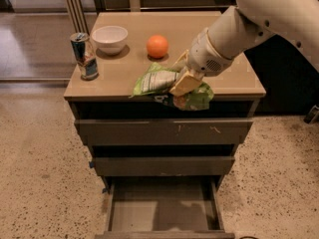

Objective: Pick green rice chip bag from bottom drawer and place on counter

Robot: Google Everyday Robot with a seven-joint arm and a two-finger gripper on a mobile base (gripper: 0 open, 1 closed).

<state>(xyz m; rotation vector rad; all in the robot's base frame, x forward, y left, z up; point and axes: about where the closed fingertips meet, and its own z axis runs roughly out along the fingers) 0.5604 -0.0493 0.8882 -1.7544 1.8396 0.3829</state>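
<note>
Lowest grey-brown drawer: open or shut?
Open: drawer pulled out, floor visible. The hand grips the light-green foil bag at the beige counter's front edge.

The tan gripper point(183, 85), at four o'clock from the orange point(157, 46), pinches the light-green and white bag point(158, 81) over the beige counter point(119, 76). White arm point(239, 29), white bowl point(109, 38), blue-and-silver can point(84, 56), grey-brown bottom drawer point(134, 215), speckled beige floor point(35, 173).

Speckled beige terrazzo floor point(35, 183) surrounds the grey drawer cabinet point(164, 132); at upper left a dark threshold strip point(30, 79) parts it from a smoother, glossy floor point(30, 44), where two metal rails point(75, 6) rise. Dark furniture point(284, 83) stands at the right. Warm light falls from above. The gripper point(183, 85) hangs over the cabinet's front edge, clamped on the green rice chip bag point(154, 81).
</note>
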